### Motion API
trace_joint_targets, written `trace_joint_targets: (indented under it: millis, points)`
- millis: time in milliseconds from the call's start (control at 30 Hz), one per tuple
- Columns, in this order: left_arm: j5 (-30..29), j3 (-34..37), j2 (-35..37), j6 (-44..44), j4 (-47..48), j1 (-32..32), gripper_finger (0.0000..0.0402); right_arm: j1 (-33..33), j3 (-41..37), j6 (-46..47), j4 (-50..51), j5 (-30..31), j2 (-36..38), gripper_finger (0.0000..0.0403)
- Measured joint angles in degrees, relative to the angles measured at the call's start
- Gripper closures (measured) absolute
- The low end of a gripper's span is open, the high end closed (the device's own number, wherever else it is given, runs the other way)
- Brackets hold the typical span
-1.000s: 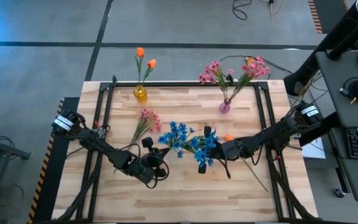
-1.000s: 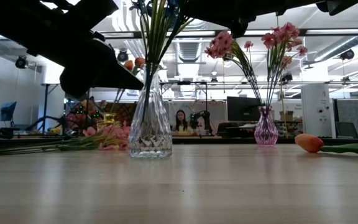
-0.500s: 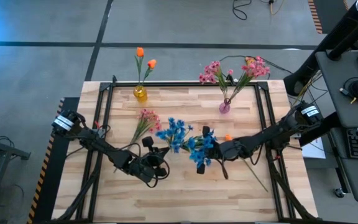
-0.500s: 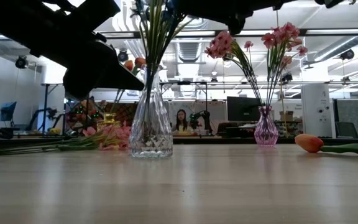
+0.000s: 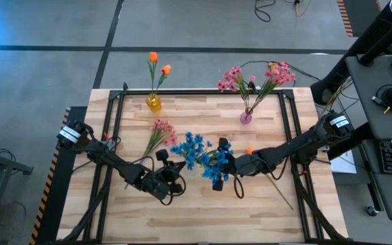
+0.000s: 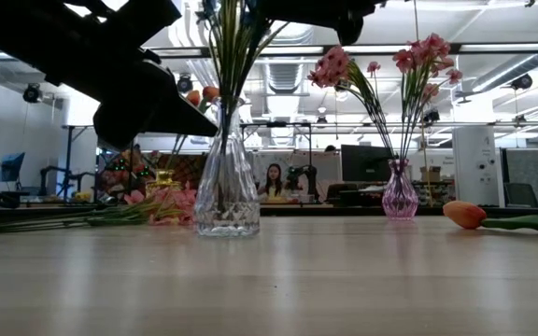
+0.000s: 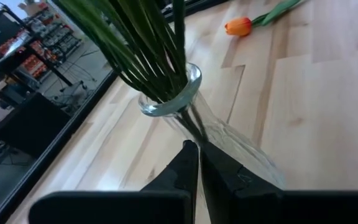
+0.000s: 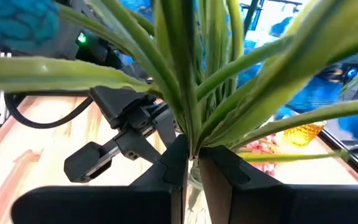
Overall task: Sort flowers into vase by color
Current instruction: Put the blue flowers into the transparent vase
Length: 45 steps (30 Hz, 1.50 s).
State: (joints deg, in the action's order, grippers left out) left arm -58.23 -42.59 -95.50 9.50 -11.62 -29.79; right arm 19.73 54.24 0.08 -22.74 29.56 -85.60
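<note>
A clear glass vase [image 6: 225,191] stands on the table and holds a bunch of blue flowers [image 5: 199,156]; its green stalks [image 7: 148,56] enter the vase's mouth. My right gripper [image 8: 191,149] is above the vase, shut on those stalks; in the high view it [image 5: 218,170] sits among the blossoms. My left gripper [image 7: 194,146] is shut, its tips close in front of the vase's neck [image 7: 185,118]. An orange tulip [image 5: 249,150] and a pink spray [image 5: 160,131] lie flat on the table. My right gripper pinches the blue bunch's green stalks [image 8: 194,124] together between its two fingers, just above the vase's mouth. The fingers lie across the stalks. The stalk ends stand in the vase and the blossoms spread out above the gripper. My left gripper's shut tips are right at the vase's neck; I cannot tell whether they touch it.
A yellow vase with orange tulips [image 5: 154,102] and a pink vase with pink flowers [image 5: 246,117] stand near the table's far edge. A black frame [image 5: 203,92] runs around the tabletop. Bare wood lies along the near edge [image 5: 203,218].
My right gripper has shifted a little toward the table's left and near side, staying shut on the stalks. The blue blossoms have moved with it and drawn closer together. The clear vase has stayed in place.
</note>
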Motion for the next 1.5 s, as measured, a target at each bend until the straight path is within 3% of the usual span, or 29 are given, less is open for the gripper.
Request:
trace_joint_targets:
  millis: [1500]
  points:
    - [0.8,0.0,0.0,0.0,-0.9,0.4,0.0400,-1.8,2.8,6.4,8.0,-2.8,0.0,0.0375]
